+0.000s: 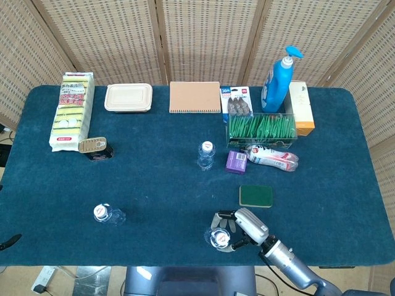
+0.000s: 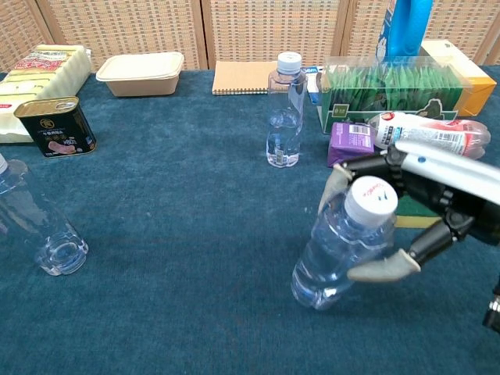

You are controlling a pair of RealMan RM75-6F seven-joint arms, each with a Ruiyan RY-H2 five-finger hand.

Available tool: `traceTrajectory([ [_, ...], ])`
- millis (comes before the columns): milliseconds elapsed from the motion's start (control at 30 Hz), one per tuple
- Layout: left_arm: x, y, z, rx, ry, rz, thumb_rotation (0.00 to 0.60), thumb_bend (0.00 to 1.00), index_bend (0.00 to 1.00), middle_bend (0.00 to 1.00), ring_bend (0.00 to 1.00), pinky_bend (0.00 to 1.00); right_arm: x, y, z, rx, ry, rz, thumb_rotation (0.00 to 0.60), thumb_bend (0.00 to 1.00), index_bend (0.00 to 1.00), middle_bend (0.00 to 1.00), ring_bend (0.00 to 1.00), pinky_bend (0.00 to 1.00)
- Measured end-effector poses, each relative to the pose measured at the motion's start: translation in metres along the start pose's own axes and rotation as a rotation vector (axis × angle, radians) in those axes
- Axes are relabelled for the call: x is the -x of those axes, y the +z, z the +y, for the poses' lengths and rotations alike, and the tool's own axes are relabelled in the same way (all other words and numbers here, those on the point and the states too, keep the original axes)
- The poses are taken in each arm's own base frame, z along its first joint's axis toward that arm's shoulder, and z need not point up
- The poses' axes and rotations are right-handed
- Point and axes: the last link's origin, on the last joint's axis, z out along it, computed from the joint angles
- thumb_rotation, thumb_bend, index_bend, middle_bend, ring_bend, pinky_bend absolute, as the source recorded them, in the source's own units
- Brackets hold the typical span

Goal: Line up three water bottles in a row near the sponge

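My right hand (image 1: 242,225) (image 2: 414,211) grips a clear water bottle (image 1: 217,237) (image 2: 341,246) near the table's front edge; the bottle tilts toward the hand. A second bottle (image 1: 205,155) (image 2: 284,111) stands upright mid-table, next to a purple box (image 1: 236,161). The third bottle (image 1: 107,214) (image 2: 35,221) stands at the front left. The green sponge (image 1: 256,196) lies flat just behind my right hand; in the chest view the hand hides most of it. At the frame's left edge only a dark fingertip of my left hand (image 1: 8,240) shows.
A spam tin (image 1: 94,148), a sponge multipack (image 1: 71,111), a lunch box (image 1: 128,97) and a notebook (image 1: 195,97) sit at the back left and centre. A green packet box (image 1: 261,128), blue dispenser bottle (image 1: 276,82) and a lying tube (image 1: 273,157) crowd the back right.
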Motion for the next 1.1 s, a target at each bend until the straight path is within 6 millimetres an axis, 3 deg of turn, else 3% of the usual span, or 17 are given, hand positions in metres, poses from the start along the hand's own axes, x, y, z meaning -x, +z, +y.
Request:
traceTrajectory([
  [233, 0.000, -0.001, 0.001, 0.007, -0.004, -0.007, 0.600, 0.11, 0.00, 0.00, 0.00, 0.04, -0.024, 0.026, -0.009, 0.027, -0.046, 0.065, 0.600, 0.28, 0.54, 0.62, 0.54, 0.66],
  [567, -0.002, -0.001, -0.003, 0.002, -0.016, -0.008, 0.600, 0.11, 0.00, 0.00, 0.00, 0.04, -0.045, 0.064, 0.002, 0.172, -0.087, 0.098, 0.600, 0.28, 0.54, 0.62, 0.54, 0.66],
  [933, -0.005, -0.002, -0.006, -0.003, -0.025, -0.004, 0.600, 0.11, 0.00, 0.00, 0.00, 0.04, -0.057, 0.076, 0.012, 0.241, -0.121, 0.120, 0.600, 0.28, 0.54, 0.62, 0.54, 0.66],
  [1033, -0.005, -0.002, -0.006, 0.000, -0.027, -0.004, 0.600, 0.11, 0.00, 0.00, 0.00, 0.04, -0.058, 0.076, 0.014, 0.249, -0.132, 0.119, 0.600, 0.27, 0.45, 0.57, 0.49, 0.63],
  [1100, -0.005, -0.003, -0.006, 0.000, -0.028, -0.004, 0.600, 0.11, 0.00, 0.00, 0.00, 0.04, -0.058, 0.075, 0.015, 0.254, -0.145, 0.108, 0.600, 0.22, 0.26, 0.45, 0.38, 0.55],
])
